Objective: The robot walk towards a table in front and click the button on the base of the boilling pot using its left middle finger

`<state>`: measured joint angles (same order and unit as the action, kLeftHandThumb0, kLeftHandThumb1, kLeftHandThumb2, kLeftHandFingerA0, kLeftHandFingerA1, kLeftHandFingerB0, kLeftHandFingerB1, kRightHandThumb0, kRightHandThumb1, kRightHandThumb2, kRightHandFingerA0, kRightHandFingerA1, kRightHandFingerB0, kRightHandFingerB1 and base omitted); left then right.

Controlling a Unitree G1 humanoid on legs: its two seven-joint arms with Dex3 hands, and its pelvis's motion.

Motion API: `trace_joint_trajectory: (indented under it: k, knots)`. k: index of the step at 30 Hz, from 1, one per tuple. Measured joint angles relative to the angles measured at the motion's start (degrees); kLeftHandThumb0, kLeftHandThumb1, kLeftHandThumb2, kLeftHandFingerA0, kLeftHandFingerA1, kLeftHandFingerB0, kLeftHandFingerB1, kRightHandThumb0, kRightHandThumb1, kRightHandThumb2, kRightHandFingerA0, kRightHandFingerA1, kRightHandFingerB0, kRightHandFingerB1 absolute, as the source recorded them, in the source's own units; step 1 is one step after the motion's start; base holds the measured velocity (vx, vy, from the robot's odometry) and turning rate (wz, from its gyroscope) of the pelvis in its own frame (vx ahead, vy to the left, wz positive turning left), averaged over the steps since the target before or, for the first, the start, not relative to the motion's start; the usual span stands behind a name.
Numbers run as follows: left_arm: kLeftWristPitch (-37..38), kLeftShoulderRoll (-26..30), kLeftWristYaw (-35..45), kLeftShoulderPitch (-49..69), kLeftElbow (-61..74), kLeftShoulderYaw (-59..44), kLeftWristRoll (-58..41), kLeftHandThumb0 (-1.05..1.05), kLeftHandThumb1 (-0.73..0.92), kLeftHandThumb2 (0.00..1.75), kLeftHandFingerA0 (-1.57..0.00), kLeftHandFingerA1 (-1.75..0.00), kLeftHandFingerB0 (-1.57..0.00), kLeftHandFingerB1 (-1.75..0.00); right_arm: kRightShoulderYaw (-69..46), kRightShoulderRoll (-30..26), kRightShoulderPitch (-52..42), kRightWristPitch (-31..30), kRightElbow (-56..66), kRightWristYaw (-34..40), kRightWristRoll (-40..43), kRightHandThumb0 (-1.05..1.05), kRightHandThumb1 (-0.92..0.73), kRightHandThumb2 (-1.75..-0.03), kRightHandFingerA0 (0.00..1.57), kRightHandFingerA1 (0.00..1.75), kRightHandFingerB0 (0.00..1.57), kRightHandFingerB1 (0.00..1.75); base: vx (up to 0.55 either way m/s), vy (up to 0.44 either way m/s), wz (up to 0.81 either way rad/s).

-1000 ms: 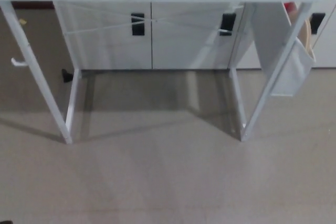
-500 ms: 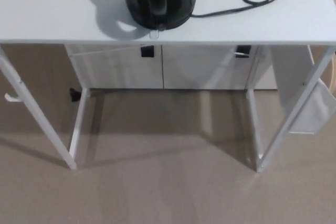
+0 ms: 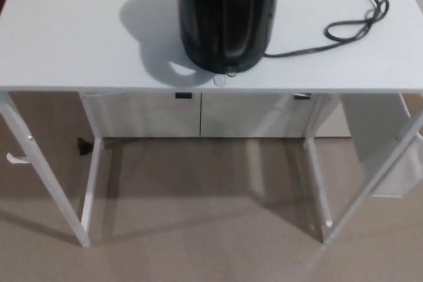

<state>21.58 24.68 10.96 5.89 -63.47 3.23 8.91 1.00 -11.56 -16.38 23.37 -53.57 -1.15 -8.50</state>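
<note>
**Boiling pot seen on the white surface, no robot hand in the picture**

A beige carpeted floor (image 3: 198, 229) is seen across the lower half of the head view. Above it, a white surface (image 3: 66, 37) spans nearly the full width of the picture and is carried on thin white legs; the left front leg (image 3: 49, 183) and the right front leg (image 3: 370, 183) slant down to the floor. Behind the legs, a white cabinet (image 3: 198, 115) with small dark handles is visible under the front edge of the surface. A white fabric pouch (image 3: 390, 163) is hung at the right side of the frame.

The black boiling pot (image 3: 227, 14) is placed on the surface, a little right of centre and close to the front edge; its top is cut off by the upper border. Its shadow is cast to the left. At the foot of the pot, just at the surface's edge, a small pale button tab (image 3: 228, 75) is seen on the base. A black power cord (image 3: 344, 21) is led from the pot's right side, looped once, and ended in an unplugged plug near the top right.

Neither robot hand is shown, so whether the fingers are spread or pressed together cannot be told.
</note>
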Motion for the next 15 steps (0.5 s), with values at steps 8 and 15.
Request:
trace_joint_trajectory:
  k: [8,15]
  knots:
    - [0.0,0.1,-0.9,0.1,-0.2,1.4,1.0,-0.21,0.49,0.55,-0.3,-0.45,-0.12,-0.29,-0.2,0.2,-0.6,-1.5,1.3,-0.2,0.1,-0.09,-0.42,-0.86,0.42,0.61,0.22,0.52,0.05,-0.011,0.04]
    - [0.0,-0.1,-1.2,-0.3,-0.5,1.6,1.4,-0.2,0.5,0.55,-0.3,-0.43,-0.13,-0.29,-0.4,-0.2,-0.8,-2.7,2.6,-0.2,0.1,-0.09,-0.43,-0.86,0.42,0.61,0.22,0.52,0.16,-0.09,0.02]
